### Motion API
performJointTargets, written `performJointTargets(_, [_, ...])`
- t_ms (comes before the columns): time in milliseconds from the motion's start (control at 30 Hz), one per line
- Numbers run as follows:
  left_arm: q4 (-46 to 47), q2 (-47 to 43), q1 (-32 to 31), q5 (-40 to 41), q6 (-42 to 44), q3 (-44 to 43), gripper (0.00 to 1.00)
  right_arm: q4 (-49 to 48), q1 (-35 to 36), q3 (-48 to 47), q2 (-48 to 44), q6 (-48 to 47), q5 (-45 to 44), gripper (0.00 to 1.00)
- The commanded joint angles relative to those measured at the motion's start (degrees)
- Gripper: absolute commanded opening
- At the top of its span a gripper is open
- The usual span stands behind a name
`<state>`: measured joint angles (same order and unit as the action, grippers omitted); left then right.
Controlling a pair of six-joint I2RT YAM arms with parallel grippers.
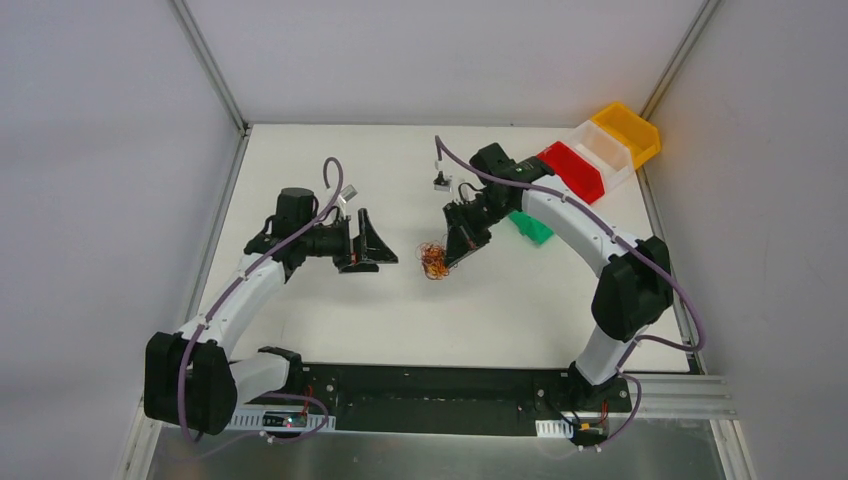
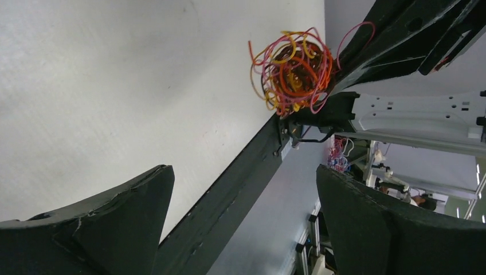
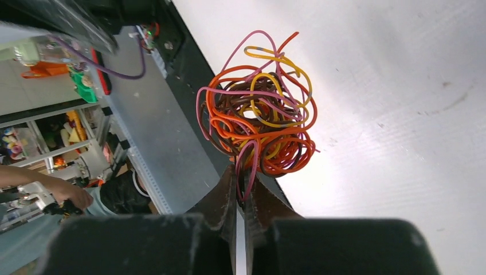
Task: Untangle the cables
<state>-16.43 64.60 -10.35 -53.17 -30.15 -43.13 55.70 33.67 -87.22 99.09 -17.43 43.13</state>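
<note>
Right gripper (image 3: 240,179) clamped on a strand of the cables (image 3: 258,109); left gripper (image 1: 381,243) spread wide, empty, beside the cables

Robotics lab test cell. White panel walls (image 1: 100,150) on aluminium frame posts (image 1: 212,70) box in a white desk (image 1: 330,310). Left arm (image 1: 240,290) and right arm (image 1: 590,225) are bolted to a black base rail (image 1: 430,385). Coloured plastic parts bins (image 1: 600,150) sit in the far right corner. The right wrist view shows cluttered storage shelves (image 3: 40,137) and a person's hand (image 3: 69,197) outside the cell.
</note>
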Motion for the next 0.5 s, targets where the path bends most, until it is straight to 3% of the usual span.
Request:
performJointTargets(0, [18.1, 1.8, -3.8, -3.5, -8.9, 1.2, 1.0, -3.1, 1.0, -3.0, 1.3, 4.8, 6.9, 0.0])
performJointTargets(200, [25.3, 7.2, -7.8, -1.9, -12.9, 1.8, 1.0, -8.8, 3.2, -2.6, 1.6, 9.6, 8.2, 0.0])
performJointTargets(300, [29.2, 9.3, -9.0, -1.4, -15.8, 1.9, 0.91, -9.9, 3.7, -2.9, 1.8, 10.9, 8.3, 0.0])
performJointTargets(400, [33.0, 11.1, -9.8, -1.8, -18.8, 2.1, 0.72, -9.9, 3.7, -3.8, 2.1, 11.2, 8.1, 0.0])
performJointTargets(467, [33.8, 11.2, -9.7, -2.1, -19.6, 2.2, 0.52, -9.7, 3.7, -3.7, 1.8, 11.0, 7.1, 0.0])
